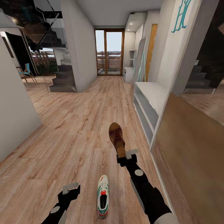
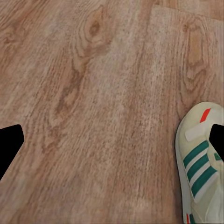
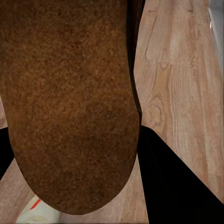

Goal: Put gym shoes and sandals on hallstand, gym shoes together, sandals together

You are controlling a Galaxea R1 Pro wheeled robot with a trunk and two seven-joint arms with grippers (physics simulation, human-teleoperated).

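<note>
The right claw point(image 1: 127, 156) grips a dark brown sandal point(image 1: 117, 138) by one end and holds it up off the corridor floor point(image 1: 74, 130), the sandal pointing away from the robot down the corridor. In the right wrist view the sandal's point(image 3: 70, 102) brown face sits close before the camera, with the black fingers point(image 3: 172, 182) closed on either side of it and floor planks beyond.

One gym shoe point(image 1: 103, 196) lies flat on the floor between the two arms, white with green side stripes and red-orange touches, its heel toward the robot. It is apart from both claws. The left claw point(image 1: 71, 188) hangs low above bare planks just beside the shoe, holding nothing, its fingers spread apart. In the left wrist view the shoe point(image 2: 200, 163) lies by one dark fingertip point(image 2: 217, 140), while the other fingertip point(image 2: 9, 144) is well across the frame, with plain wood grain between them.

A plain white two-shelf counter point(image 1: 149, 102) stands against the right-hand wall, ahead of the held sandal, its shelves and top bare. Farther down that wall, near the glass door point(image 1: 109, 53) at the corridor's end, stands a smaller white unit with floating shelves above it point(image 1: 129, 70); it is too far off to make out in detail.
</note>
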